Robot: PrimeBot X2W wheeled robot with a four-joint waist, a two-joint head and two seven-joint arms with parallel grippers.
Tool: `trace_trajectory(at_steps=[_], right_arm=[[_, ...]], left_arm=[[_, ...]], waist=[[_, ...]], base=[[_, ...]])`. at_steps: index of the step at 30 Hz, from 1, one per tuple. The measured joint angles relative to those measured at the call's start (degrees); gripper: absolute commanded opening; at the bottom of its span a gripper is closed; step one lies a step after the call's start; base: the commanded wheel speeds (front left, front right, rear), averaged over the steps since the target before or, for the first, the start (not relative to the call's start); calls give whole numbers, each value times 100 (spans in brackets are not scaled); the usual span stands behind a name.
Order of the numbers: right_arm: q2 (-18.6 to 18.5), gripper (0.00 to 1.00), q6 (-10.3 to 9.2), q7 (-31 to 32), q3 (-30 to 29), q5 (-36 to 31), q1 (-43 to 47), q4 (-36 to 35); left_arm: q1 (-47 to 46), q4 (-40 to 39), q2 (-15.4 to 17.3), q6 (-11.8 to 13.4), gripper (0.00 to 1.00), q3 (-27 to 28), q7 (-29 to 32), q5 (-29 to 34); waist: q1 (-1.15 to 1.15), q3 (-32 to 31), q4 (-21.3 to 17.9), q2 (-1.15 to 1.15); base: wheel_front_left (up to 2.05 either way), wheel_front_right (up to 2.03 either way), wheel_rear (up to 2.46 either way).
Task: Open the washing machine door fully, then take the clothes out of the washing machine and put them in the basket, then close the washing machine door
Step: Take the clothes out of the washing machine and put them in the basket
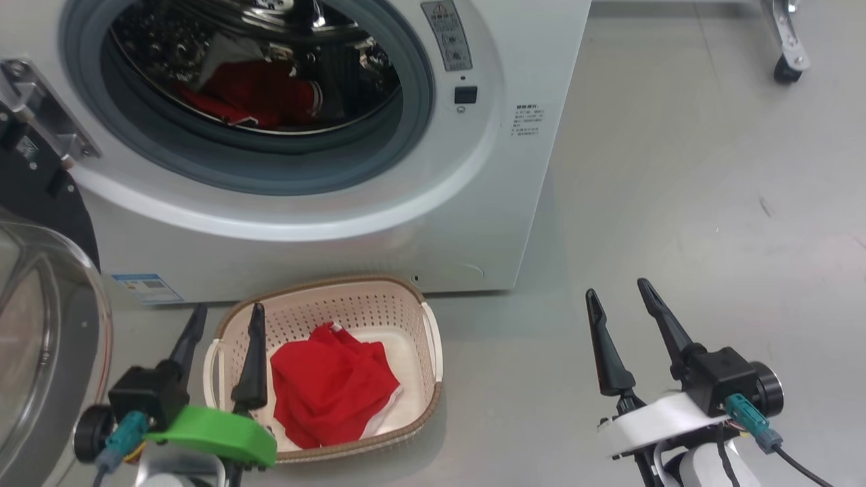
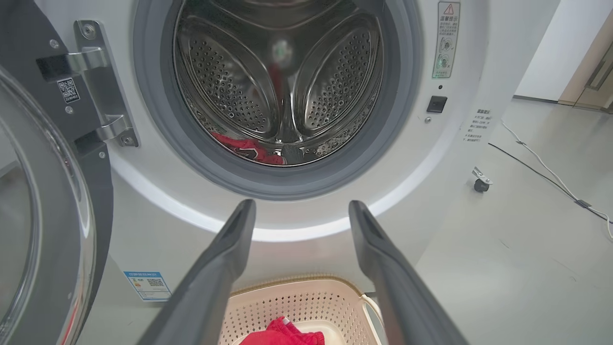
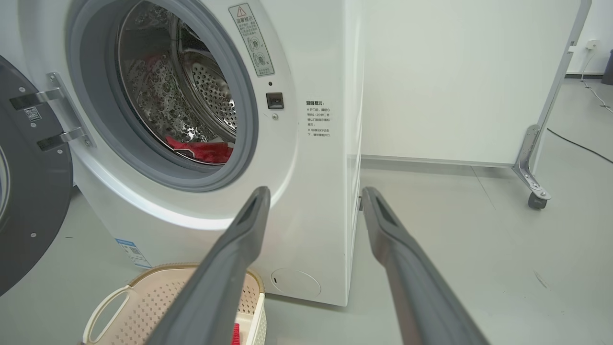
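The washer (image 1: 325, 230) is shown with its door (image 1: 47, 325) swung open to the left on the hinge (image 2: 98, 81); the door's clear glass bowl is seen at the lower left of the head view. The round opening is exposed and is ringed by the grey seal (image 1: 270, 172). Part of the clothes (image 1: 264, 95) lies red at the bottom of the drum (image 2: 287, 81), close to its front lip. One red garment (image 1: 331, 385) with white trim is crumpled inside the basket (image 1: 365, 304), which is set on the floor (image 1: 676, 203) just in front of the washer, below the opening. The left gripper (image 1: 229, 309) is held low at the basket's left edge with its fingers spread apart and nothing between them. One finger is seen over the inside of the basket, the other outside its left handle. In the left wrist view these fingers are pointed at the washer's front beneath the opening, with the basket below them. The right gripper (image 1: 617, 289) is held over bare floor to the right of the basket, well apart from it, its fingers likewise spread and empty. In the right wrist view they are pointed toward the washer's right front corner. A blue sticker (image 1: 145, 287) is fixed at the lower left of the washer's front. A caster (image 1: 788, 67) is seen on the floor beyond the washer's right side.
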Motion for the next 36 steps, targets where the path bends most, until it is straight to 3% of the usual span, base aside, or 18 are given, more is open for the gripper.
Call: trace_trajectory(at_steps=[17,27,36], right_arm=[[-4,100,76,0,332,-100,-793,-127],[-11,100,37,-1,512,92,-1298,-261],[-32,100,-63,-1,872,608,-1863,-476]], left_arm=[[-1772,474,81,-5,100,319,587,-282],[-3103,809,608,-8,100,591,1278,-336],[-4333,1100,1314,-59,100,656,2026,-144]], waist=[[0,1287,-285,0],[0,2082,-610,0],[0,2787,-973,0]], base=[[0,0,0],[0,0,0],[0,0,0]])
